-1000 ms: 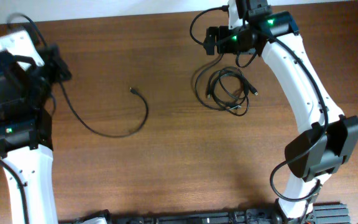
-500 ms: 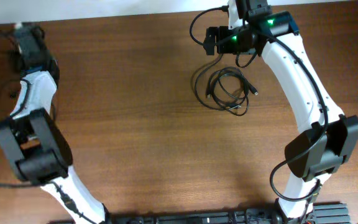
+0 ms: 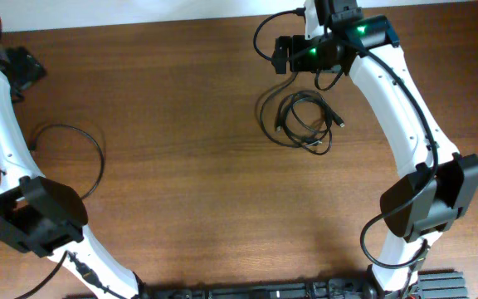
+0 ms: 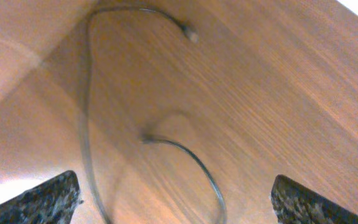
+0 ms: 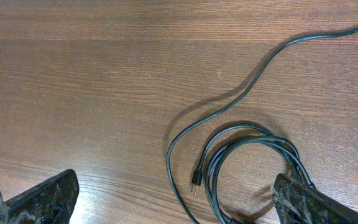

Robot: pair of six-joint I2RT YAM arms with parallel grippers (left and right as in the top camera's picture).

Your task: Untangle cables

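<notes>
"Black thin cords in a loose coil (image 3: 303, 122) lay on the brown wooden table (image 3: 206, 199), just beside the right gripper (image 5: 176, 186), didn't they?"

"Yes, and one separate thin black cord (image 3: 101, 159) curved near the table's left edge, well apart from the coil."

"So the step in hand looked like taking the next strand?"

"I judged so. Best to pinch a free plug end (image 5: 196, 179) at the coil's rim, not the stacked loops, then draw it sideways, low and slow, so the rest didn't drag along."

"And the arms?"

"The right arm reached across the table, wrist by the coil, jaws spread and empty. The left arm stretched to the far corner. The left gripper (image 4: 176, 193) was spread wide too, holding nothing, its camera looking down on the separate cord."
</notes>
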